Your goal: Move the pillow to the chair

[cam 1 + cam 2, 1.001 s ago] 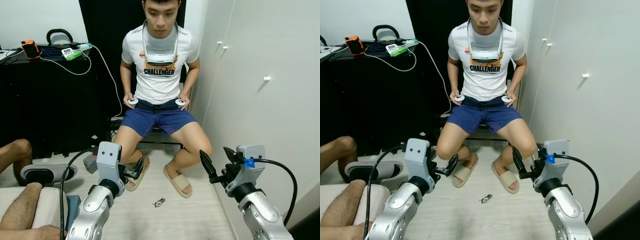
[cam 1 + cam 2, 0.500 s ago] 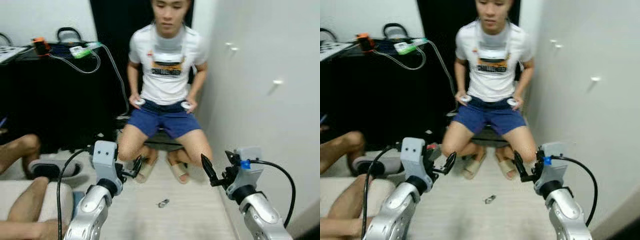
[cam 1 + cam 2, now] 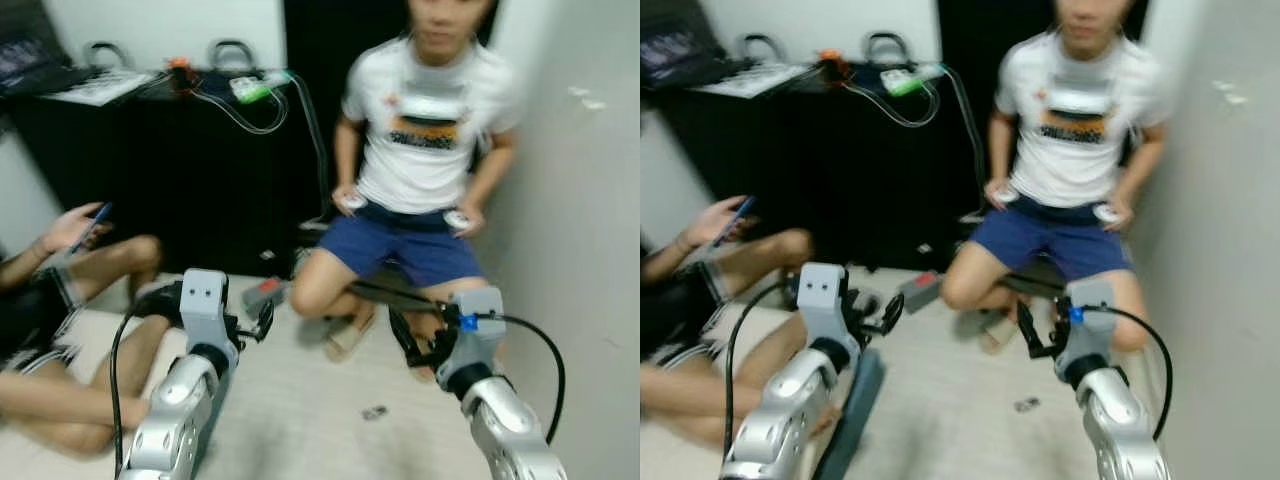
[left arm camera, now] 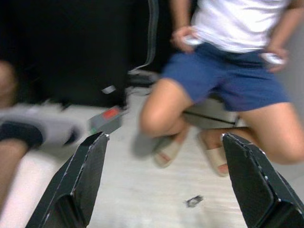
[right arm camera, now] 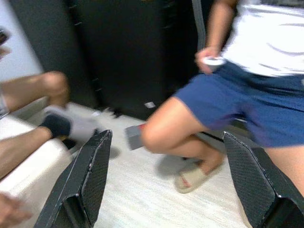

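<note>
Everything is blurry. A big black cabinet [image 3: 150, 180] stands at the back. A person [image 3: 430, 140] in a white shirt and blue shorts sits in front of me on the chair [image 3: 385, 292], which is past both my grippers and to the right. Another person [image 3: 60, 300] sits low on my left and holds a phone [image 3: 95, 213], with legs on a pale soft pad [image 4: 21, 190]. A dark blue flat thing [image 3: 852, 405] lies on the floor just beside my left arm. I cannot tell if that or the pad is the pillow. My left gripper [image 3: 262, 322] is up in the air, its two black fingers [image 4: 80, 180] spread wide, and it holds nothing and touches nothing. My right gripper [image 3: 405, 335] is spread wide the same way, near the sitting person's knees, and holds nothing. A small grey box and a tiny scrap [image 3: 376, 411] lie on the floor between my arms.
</note>
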You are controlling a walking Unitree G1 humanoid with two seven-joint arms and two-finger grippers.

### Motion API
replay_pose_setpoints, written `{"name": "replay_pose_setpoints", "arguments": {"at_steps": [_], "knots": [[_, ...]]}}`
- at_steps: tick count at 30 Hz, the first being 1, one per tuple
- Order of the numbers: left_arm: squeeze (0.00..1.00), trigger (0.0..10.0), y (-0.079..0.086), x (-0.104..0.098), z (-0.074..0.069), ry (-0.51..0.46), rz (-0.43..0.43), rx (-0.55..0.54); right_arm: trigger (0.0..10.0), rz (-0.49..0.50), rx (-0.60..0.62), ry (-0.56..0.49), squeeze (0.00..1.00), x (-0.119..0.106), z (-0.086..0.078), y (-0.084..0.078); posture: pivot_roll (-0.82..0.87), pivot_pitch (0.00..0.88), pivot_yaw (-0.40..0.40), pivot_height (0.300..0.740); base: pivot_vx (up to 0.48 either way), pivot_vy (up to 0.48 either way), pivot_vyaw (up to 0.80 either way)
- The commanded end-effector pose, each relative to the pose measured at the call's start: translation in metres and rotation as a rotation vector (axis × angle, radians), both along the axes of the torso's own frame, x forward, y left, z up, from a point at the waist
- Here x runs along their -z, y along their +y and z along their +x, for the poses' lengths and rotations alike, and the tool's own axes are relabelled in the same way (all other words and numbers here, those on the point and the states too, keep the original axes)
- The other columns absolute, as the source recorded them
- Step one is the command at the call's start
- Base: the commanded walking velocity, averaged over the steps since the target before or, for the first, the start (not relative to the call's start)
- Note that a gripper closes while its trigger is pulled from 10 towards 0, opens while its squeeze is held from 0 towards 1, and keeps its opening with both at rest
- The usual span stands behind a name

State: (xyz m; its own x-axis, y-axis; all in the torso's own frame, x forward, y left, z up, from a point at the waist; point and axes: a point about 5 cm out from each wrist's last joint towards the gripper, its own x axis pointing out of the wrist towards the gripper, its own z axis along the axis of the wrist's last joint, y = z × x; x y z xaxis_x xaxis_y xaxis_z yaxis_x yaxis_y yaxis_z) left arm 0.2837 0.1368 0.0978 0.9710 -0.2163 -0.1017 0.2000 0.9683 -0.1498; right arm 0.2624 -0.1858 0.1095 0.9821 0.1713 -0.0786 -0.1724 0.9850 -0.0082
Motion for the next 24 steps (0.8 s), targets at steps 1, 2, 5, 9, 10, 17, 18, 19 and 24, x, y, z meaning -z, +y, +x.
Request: {"name": "replay_pose_setpoints", "arguments": {"at_steps": [1, 2, 5, 9, 10, 17, 18, 19, 24], "knots": [[0.00, 10.0, 0.000, 0.000, 0.002, -0.001, -0.005, 0.000, 10.0, 0.000, 0.009, 0.002, 0.00, 0.002, -0.002, -0.001, -0.05, 0.000, 0.000, 0.735, 0.000, 0.000, 0.79], [0.00, 10.0, -0.001, 0.000, 0.003, -0.002, -0.005, 0.001, 10.0, -0.003, 0.018, 0.002, 0.00, 0.002, -0.002, -0.002, -0.05, 0.000, -0.004, 0.735, 0.000, 0.000, 0.79], [0.00, 10.0, -0.001, 0.000, 0.003, -0.002, -0.007, 0.001, 10.0, -0.005, 0.020, 0.001, 0.00, 0.002, -0.002, -0.003, -0.05, 0.000, -0.004, 0.735, 0.000, 0.000, 0.79], [0.00, 10.0, -0.002, 0.000, 0.004, -0.003, -0.013, -0.004, 10.0, -0.015, 0.024, -0.007, 0.00, 0.001, -0.001, -0.005, -0.05, 0.000, -0.013, 0.735, 0.000, 0.000, 0.79], [0.00, 10.0, -0.003, 0.000, 0.004, -0.004, -0.012, -0.005, 10.0, -0.017, 0.025, -0.009, 0.00, 0.001, 0.000, -0.006, -0.05, 0.000, -0.018, 0.735, 0.000, 0.000, 0.79], [0.00, 10.0, -0.005, 0.000, 0.005, -0.009, -0.009, 0.004, 10.0, -0.023, 0.030, -0.024, 0.00, 0.001, 0.001, -0.009, -0.04, 0.000, -0.021, 0.735, 0.000, 0.000, 0.79], [0.00, 10.0, -0.005, 0.000, 0.005, -0.009, -0.009, 0.004, 10.0, -0.023, 0.030, -0.024, 0.00, 0.001, 0.001, -0.009, -0.04, 0.000, -0.021, 0.735, 0.000, 0.000, 0.78], [0.00, 10.0, -0.005, 0.000, 0.005, -0.009, -0.009, 0.004, 10.0, -0.023, 0.030, -0.024, 0.00, 0.001, 0.001, -0.009, -0.04, 0.000, -0.021, 0.735, 0.000, 0.000, 0.78], [0.00, 10.0, -0.008, 0.000, 0.008, -0.006, -0.017, 0.026, 10.0, -0.019, 0.037, -0.026, 0.00, 0.001, 0.002, -0.011, -0.05, 0.000, -0.016, 0.735, 0.000, 0.000, 0.78]]}}
